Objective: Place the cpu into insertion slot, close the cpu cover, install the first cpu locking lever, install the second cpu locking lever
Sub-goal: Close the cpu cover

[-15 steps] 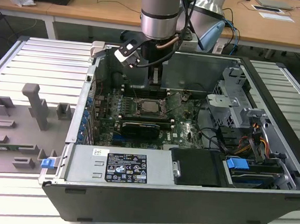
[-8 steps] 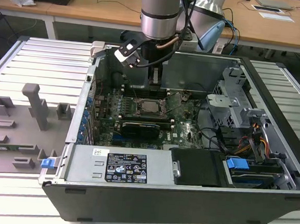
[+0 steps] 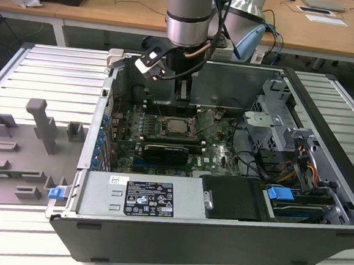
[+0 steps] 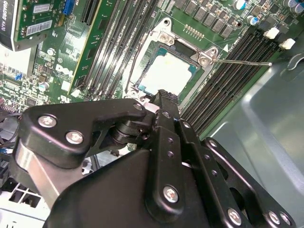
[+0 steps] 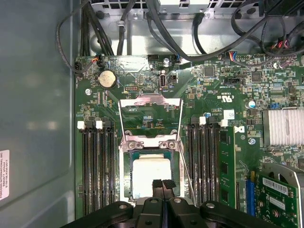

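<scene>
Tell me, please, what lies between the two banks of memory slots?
The insertion slot with the cpu seated in it, the cpu cover open; the first wrist view shows this.

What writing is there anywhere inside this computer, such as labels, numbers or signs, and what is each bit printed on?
Nothing reads clearly enough to quote.
Black label on the grey metal cover: white print and symbols, too small.
White sticker on the case wall: red print, blurred.
Barcode stickers on the graphics card: too small.
White markings on the motherboard: too small.
</scene>
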